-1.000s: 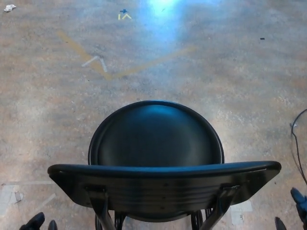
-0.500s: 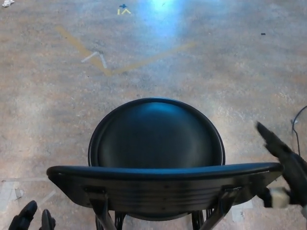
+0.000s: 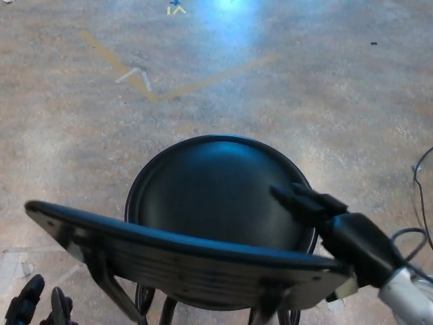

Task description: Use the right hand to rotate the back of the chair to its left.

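A black chair stands right below me, with a round seat and a curved backrest across the bottom of the head view. The backrest is tilted, its left end higher and farther left than its right end. My right hand reaches in from the lower right over the backrest's right end, fingers stretched forward over the seat's right edge, holding nothing. My left hand shows only as fingertips at the bottom left corner, away from the chair.
Bare concrete floor surrounds the chair, with yellow tape lines at the upper left and small tape marks at the top. A black cable runs along the right edge. Pale tape patches lie at the lower left.
My right hand has come in over the backrest's right end onto the seat side. The backrest has swung, its left end moving left and up in the picture. The view shifted slightly.
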{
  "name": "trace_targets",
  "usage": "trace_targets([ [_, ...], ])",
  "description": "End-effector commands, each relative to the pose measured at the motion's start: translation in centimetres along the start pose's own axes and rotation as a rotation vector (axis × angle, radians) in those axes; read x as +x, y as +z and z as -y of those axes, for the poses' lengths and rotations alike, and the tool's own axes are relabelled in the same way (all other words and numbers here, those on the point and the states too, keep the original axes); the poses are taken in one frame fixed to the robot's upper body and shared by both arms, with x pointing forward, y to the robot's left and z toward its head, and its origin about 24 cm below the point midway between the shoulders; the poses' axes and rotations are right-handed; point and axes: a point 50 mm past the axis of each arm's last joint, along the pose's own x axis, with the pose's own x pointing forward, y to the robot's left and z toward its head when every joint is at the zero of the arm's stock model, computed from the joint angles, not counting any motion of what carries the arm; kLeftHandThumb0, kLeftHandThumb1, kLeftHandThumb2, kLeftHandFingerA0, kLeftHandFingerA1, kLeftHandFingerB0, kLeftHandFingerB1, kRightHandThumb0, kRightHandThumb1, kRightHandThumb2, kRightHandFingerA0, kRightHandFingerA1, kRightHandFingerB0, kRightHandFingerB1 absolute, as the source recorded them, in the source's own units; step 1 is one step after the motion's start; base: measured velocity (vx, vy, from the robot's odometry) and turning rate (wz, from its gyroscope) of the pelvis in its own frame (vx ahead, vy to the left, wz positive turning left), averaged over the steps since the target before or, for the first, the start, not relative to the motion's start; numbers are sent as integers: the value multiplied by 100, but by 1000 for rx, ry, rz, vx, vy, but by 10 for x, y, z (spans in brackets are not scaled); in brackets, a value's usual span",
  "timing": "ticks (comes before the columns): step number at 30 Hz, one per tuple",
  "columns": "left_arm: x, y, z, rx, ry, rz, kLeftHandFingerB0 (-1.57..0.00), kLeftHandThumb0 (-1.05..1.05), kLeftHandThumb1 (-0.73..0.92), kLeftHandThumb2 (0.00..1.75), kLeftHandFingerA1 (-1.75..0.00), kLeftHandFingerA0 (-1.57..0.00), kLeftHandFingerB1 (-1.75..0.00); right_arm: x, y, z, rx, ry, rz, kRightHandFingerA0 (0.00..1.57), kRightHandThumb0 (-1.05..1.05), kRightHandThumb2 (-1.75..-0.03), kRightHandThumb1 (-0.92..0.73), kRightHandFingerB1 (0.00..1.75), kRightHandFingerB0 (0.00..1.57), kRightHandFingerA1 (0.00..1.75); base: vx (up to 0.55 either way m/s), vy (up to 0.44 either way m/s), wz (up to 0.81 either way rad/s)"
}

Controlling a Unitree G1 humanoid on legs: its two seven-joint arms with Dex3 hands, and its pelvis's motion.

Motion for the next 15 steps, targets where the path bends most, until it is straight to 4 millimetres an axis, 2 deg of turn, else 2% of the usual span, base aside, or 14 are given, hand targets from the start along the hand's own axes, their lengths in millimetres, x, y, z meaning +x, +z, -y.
trace_targets([
  [1, 0, 1, -2, -4, 11, 16, -24, -72, 57, 92, -56, -36, -45, 6, 24, -25, -53, 116, 105, 0, -105, -63, -70, 0, 0, 0, 0, 0, 0],
  [4, -1, 1, -2, 2, 8, 14, -24, -71, 56, 92, -56, -34, -45, 11, 36, -31, -58, 127, 139, 0, -105, -62, -70, 0, 0, 0, 0, 0, 0],
  [5, 3, 4, 1, 0, 5, 21, -23, -70, 56, 92, -56, -34, -45, 19, 45, -32, -64, 126, 172, 0, -105, -62, -70, 0, 0, 0, 0, 0, 0],
  [8, 4, 6, 2, -3, 8, 24, -24, -70, 57, 92, -56, -36, -45, 27, 62, -40, -53, 143, 229, 0, -105, -63, -71, 0, 0, 0, 0, 0, 0],
  [9, 4, 5, 2, 0, 7, 19, -25, -69, 57, 92, -55, -34, -46, 29, 68, -43, -50, 159, 238, 0, -102, -93, -53, 0, 0, 0, 0, 0, 0],
  [10, 4, 5, 2, 1, 6, 18, -25, -69, 57, 92, -55, -34, -46, 29, 68, -44, -49, 161, 238, 0, -102, -93, -53, 0, 0, 0, 0, 0, 0],
  [11, 3, 4, 1, 2, 0, 15, -23, -69, 56, 92, -55, -33, -45, 29, 74, -48, -38, 159, 255, 0, -105, -62, -68, 0, 0, 0, 0, 0, 0],
  [15, 0, 1, -4, -5, 18, 7, -23, -68, 55, 91, -55, -31, -46, 32, 88, -61, -19, 199, 283, 0, -105, -62, -70, 0, 0, 0, 0, 0, 0],
])
